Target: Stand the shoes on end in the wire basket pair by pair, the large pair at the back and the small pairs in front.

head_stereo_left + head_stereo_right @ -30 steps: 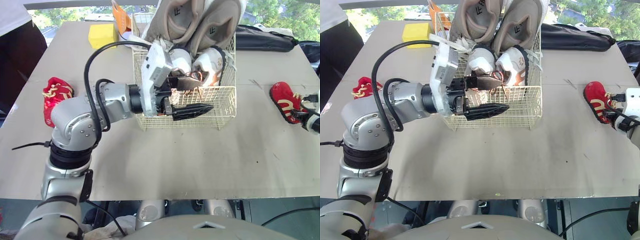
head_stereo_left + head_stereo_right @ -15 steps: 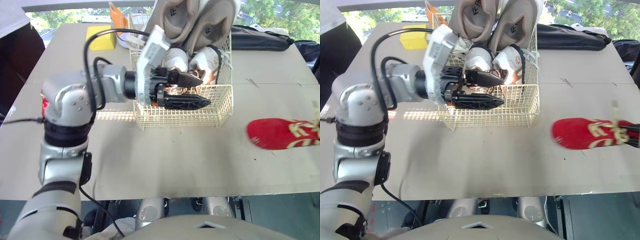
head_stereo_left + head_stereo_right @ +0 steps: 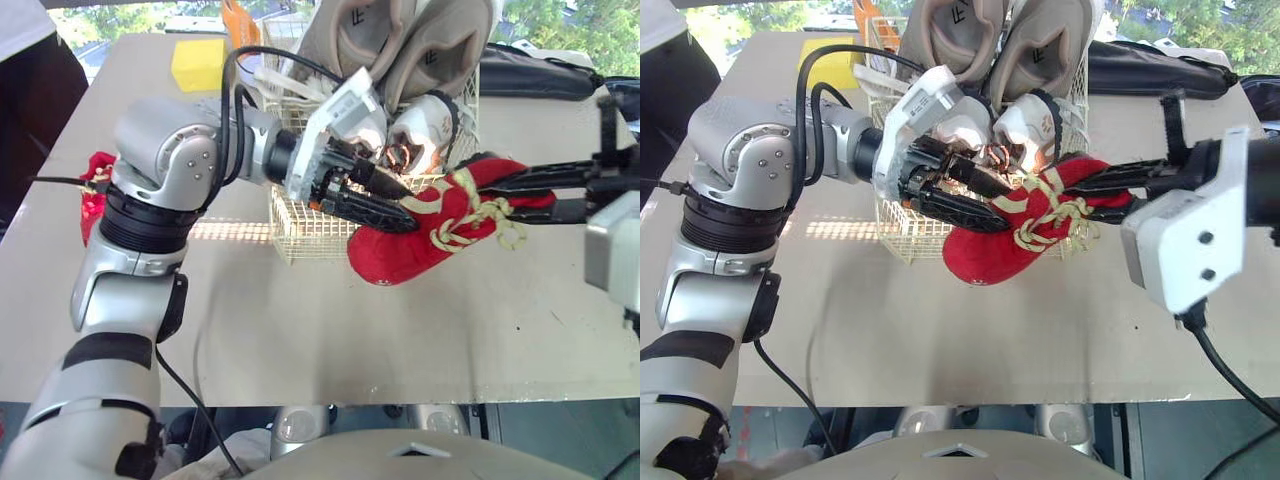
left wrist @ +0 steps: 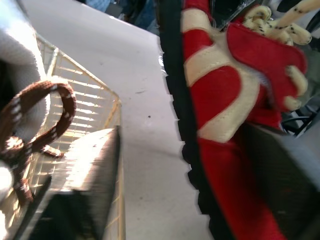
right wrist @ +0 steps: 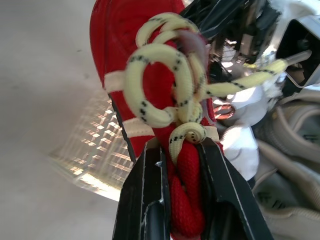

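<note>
Left eye view: worktop [image 3: 300, 320] is carrying the basket [image 3: 300, 225], with the large pair [image 3: 440, 40] standing on end at its back. The red shoe [image 3: 410, 250] is hanging at the basket's front, the right claw [image 5: 179, 146] clamping its heel end; the left claw [image 3: 385, 195] is hovering beside it, fingers apart.

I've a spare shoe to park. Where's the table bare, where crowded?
Bare: the table's near strip before the wire basket. Crowded: the basket's front, where the left gripper is beside the held red shoe in the right gripper.
</note>
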